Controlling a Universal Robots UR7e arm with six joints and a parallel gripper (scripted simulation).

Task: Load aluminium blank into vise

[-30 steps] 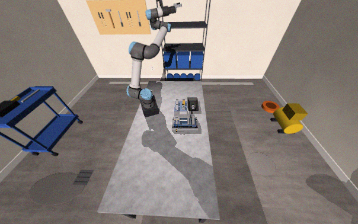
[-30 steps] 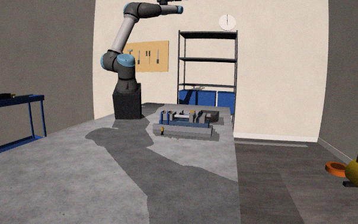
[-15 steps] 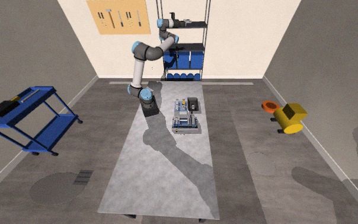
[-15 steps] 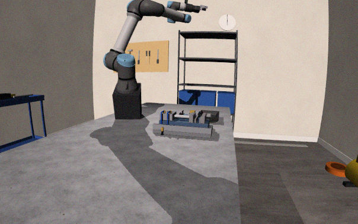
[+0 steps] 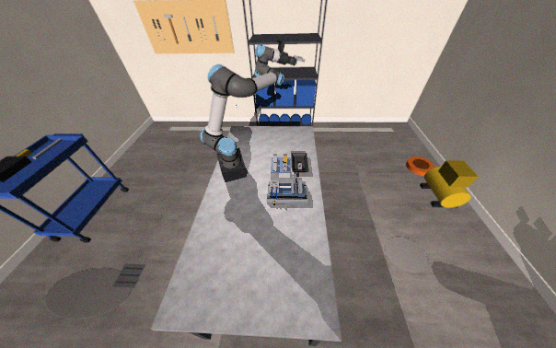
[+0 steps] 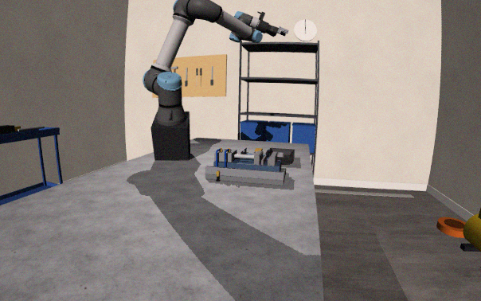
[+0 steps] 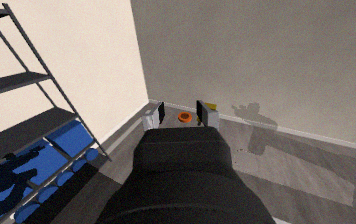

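My gripper (image 5: pixel 299 59) is open and empty, high in the air in front of the shelf rack, far above the table; it also shows in the exterior view (image 6: pixel 283 30) and in the wrist view (image 7: pixel 181 114). The vise (image 5: pixel 287 190) stands on the table and shows in the exterior view (image 6: pixel 244 159) too, with blue hoses at its left end. Behind it lie the infeed plate (image 5: pixel 280 164) with small blanks and the dark outfeed tray (image 5: pixel 299 161). The parts are too small to tell apart.
A black shelf rack (image 5: pixel 285 64) with blue bins stands behind the table, close to my gripper. A blue cart (image 5: pixel 41 184) is at the left. A yellow machine (image 5: pixel 448 184) and an orange ring (image 5: pixel 419 165) are on the floor at the right.
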